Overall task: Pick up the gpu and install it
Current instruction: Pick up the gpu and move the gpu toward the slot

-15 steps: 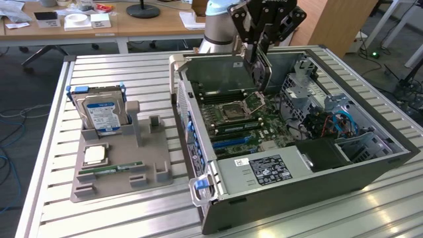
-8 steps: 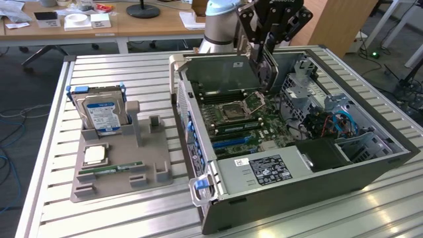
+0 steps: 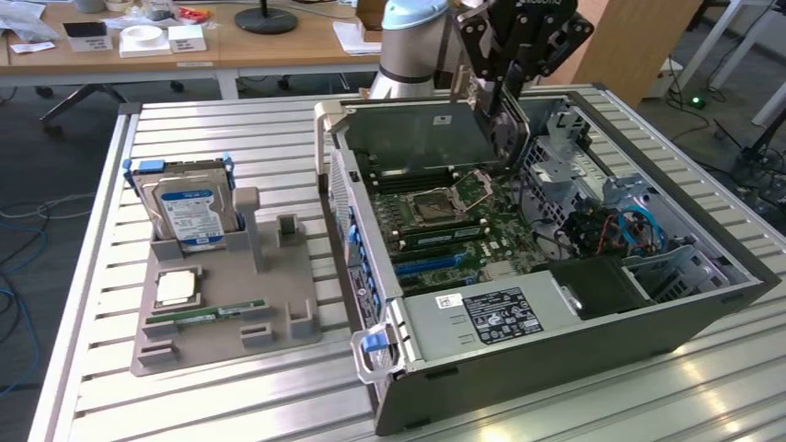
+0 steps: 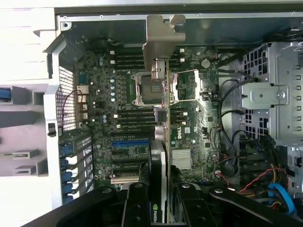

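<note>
My gripper (image 3: 506, 74) hangs over the back part of the open computer case (image 3: 687, 304), shut on the gpu (image 3: 502, 115). The card hangs on edge below the fingers, above the motherboard (image 3: 455, 221). From the wrist view I look straight down its thin edge: the gpu (image 4: 163, 118) runs from between my black fingers (image 4: 137, 205) out to its silvery-beige bracket (image 4: 158, 40). It lies across the processor socket (image 4: 147, 87) and the memory slots. The blue expansion slot (image 4: 129, 142) lies beside the card, clear of it.
A grey parts holder (image 3: 221, 313) sits on the slatted table at the exterior view's left, carrying a hard drive with a blue-white label (image 3: 190, 212), a processor (image 3: 179, 287) and a green memory stick (image 3: 202, 313). Drive cages and cables (image 3: 627, 230) crowd the case's other side.
</note>
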{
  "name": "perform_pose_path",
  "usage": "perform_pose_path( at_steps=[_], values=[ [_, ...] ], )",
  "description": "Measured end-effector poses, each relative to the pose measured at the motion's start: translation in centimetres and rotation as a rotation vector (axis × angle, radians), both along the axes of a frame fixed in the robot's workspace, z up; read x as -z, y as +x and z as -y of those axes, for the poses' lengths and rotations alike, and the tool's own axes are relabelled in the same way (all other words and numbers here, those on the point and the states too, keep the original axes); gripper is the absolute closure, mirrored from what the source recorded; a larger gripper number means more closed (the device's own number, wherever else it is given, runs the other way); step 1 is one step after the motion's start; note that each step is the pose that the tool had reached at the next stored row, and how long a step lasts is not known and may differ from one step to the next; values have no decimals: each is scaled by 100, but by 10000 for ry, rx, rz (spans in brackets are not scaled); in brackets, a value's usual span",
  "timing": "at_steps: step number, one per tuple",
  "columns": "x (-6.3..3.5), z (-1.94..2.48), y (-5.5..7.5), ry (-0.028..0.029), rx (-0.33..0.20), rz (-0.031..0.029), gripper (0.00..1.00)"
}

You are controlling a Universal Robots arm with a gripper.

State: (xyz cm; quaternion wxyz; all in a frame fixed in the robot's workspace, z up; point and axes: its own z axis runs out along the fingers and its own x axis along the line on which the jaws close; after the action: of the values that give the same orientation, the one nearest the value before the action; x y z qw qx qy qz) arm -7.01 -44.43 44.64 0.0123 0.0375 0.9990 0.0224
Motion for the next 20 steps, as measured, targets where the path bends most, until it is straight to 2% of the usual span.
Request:
perform_pose_path(
  at_steps=[13, 20],
  values=[
    [2, 0, 155, 0, 0, 0, 73],
    [2, 0, 159, 1, 0, 0, 73]
  ],
)
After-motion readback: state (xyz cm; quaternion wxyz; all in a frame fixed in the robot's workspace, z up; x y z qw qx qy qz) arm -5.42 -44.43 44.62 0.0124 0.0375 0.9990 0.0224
